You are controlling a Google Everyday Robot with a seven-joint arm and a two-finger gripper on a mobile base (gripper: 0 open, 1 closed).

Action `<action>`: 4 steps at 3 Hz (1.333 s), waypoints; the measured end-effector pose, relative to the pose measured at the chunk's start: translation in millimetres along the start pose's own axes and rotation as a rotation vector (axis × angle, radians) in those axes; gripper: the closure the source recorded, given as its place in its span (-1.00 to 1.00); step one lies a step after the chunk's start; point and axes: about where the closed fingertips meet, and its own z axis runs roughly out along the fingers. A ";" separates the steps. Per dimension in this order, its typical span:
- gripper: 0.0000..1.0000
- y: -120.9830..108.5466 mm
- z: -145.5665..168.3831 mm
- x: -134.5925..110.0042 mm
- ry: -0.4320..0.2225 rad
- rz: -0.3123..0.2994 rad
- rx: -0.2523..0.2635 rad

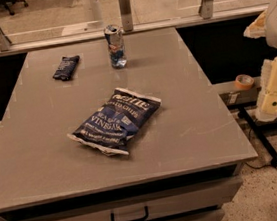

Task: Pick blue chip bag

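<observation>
The blue chip bag lies flat in the middle of the grey table. It is dark navy and puffy, with white lettering and pale sealed ends, and it is angled from lower left to upper right. My gripper is part of the cream-coloured arm at the right edge of the view. It is off the table's right side, well apart from the bag and holding nothing that I can see.
A small dark blue flat snack packet lies at the back left of the table. A silver-and-blue drink can stands upright at the back centre. A tape roll sits on a ledge to the right. Drawers are below the front edge.
</observation>
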 end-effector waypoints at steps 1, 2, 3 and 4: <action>-1.00 0.0 0.0 -0.1 0.000 0.000 0.000; -1.00 8.5 13.8 -21.4 -0.031 -0.084 -0.045; -1.00 37.5 44.0 -62.5 -0.069 -0.288 -0.121; -1.00 70.0 84.1 -102.0 -0.100 -0.533 -0.167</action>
